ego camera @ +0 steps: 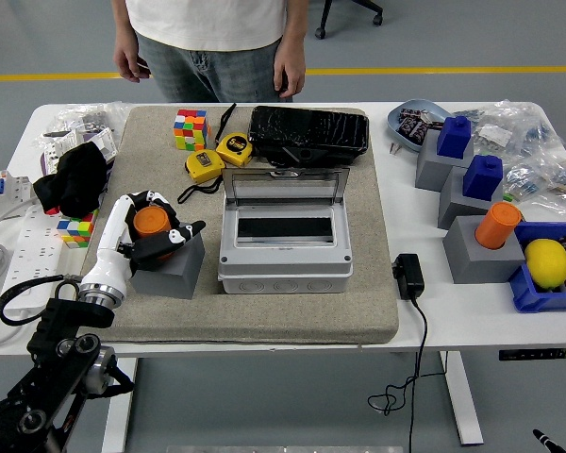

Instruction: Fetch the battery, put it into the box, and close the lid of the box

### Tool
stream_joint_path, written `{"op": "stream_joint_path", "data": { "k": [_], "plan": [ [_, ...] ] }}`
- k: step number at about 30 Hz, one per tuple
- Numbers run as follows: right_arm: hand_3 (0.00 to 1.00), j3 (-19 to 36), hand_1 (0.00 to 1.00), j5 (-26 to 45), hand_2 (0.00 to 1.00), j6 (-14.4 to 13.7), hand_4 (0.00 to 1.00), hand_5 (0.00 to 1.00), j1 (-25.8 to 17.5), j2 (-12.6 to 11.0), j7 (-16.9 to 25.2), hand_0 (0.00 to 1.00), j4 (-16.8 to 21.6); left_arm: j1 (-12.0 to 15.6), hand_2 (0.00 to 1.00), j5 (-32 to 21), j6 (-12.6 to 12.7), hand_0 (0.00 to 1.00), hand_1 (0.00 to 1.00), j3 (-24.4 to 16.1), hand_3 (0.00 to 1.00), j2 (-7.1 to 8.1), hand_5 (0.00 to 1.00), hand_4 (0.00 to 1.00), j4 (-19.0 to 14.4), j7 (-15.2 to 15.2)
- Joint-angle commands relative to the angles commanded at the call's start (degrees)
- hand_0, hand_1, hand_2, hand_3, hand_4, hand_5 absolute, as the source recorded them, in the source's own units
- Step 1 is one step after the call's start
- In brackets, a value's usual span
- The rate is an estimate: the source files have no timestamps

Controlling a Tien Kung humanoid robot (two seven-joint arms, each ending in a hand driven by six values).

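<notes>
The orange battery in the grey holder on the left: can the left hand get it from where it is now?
Probably yes. The left hand is already wrapped around the orange battery, which stands in the grey holder, and nothing stands above it to block a lift.

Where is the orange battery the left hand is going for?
Head view, left side of the mat: the orange battery stands in a grey block, left of the open box, with the left hand closed around it.

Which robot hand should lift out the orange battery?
The left hand. Its fingers already curl around the orange cylinder battery sitting in the grey block holder, close beside the open grey plastic box. No right hand is in view.
</notes>
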Motion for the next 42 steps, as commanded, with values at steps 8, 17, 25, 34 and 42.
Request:
{"op": "stream_joint_path", "data": {
  "k": [8,17,25,34,42],
  "plan": [
    [0.796,-0.3,0.862,0.1,0.775,-0.1,0.998,0.998,-0.1,-0.1,0.0,0.998,0.0,0.0,0.027,-4.9,1.1,0.055,0.002,0.5,0.043,0.06,0.044,0.998,0.8,-1.7],
    [0.795,-0.2,0.862,0.1,0.774,-0.1,0.998,0.998,0.0,-0.1,0.0,0.998,0.0,-0.2,0.003,-5.5,2.1,0.038,0.002,0.7,0.011,0.23,0.100,0.998,0.2,-2.1],
    [0.795,-0.2,0.862,0.4,0.773,-0.1,0.998,0.998,0.0,0.0,0.0,0.998,0.0,-1.6,0.003,-4.9,2.9,0.037,0.002,0.1,0.011,0.56,0.105,0.998,-1.4,-2.0],
    [0.795,-0.6,0.862,1.0,0.774,-0.2,0.998,0.998,0.1,0.0,-0.1,0.998,-0.3,-3.3,0.002,-0.3,4.6,0.037,0.002,1.1,0.008,2.37,0.120,0.998,-6.8,-1.0],
    [0.795,-0.5,0.860,1.1,0.773,-0.2,0.998,0.998,0.3,0.0,-0.1,0.998,-0.3,-6.3,0.002,12.8,7.6,0.039,0.002,8.9,0.002,6.27,0.342,0.998,-14.9,-1.1]
  ]
}}
